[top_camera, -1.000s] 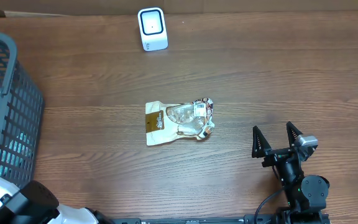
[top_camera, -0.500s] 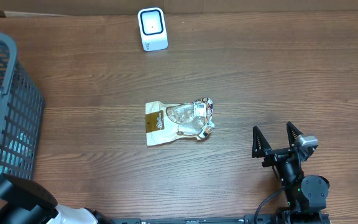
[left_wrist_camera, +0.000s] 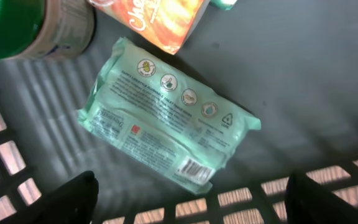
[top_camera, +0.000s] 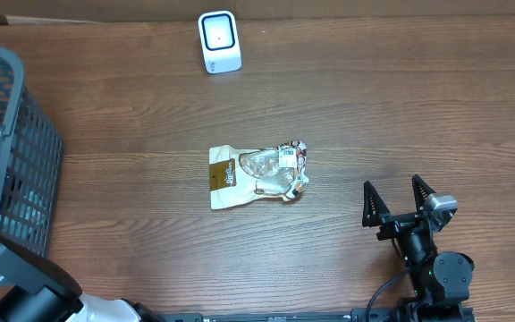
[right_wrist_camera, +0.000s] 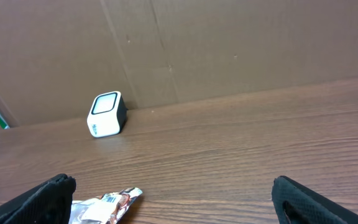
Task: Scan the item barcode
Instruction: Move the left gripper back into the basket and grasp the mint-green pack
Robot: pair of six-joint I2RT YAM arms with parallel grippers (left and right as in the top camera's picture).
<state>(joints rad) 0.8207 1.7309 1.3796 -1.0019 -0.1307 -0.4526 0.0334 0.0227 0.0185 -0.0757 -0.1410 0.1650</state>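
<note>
A pale green packet (left_wrist_camera: pixel 166 115) lies flat on the basket floor, its barcode (left_wrist_camera: pixel 194 169) facing up at the near corner. My left gripper (left_wrist_camera: pixel 191 199) hangs open above it inside the basket (top_camera: pixel 25 134), with nothing between its fingers (left_wrist_camera: pixel 79 196). In the overhead view the gripper itself is hidden by the basket and arm. The white scanner (top_camera: pixel 218 41) stands at the table's far edge. My right gripper (top_camera: pixel 398 195) rests open and empty at the near right, pointed at the cardboard wall.
A crumpled brown and clear snack pouch (top_camera: pixel 257 175) lies mid-table, its corner showing in the right wrist view (right_wrist_camera: pixel 104 207). An orange box (left_wrist_camera: pixel 160 18) and a green-lidded jar (left_wrist_camera: pixel 30 28) share the basket with the packet. A cardboard wall backs the table.
The left arm has shifted at the basket's near left side and now covers the colourful item seen there before. The right arm and the pouch have not moved.
</note>
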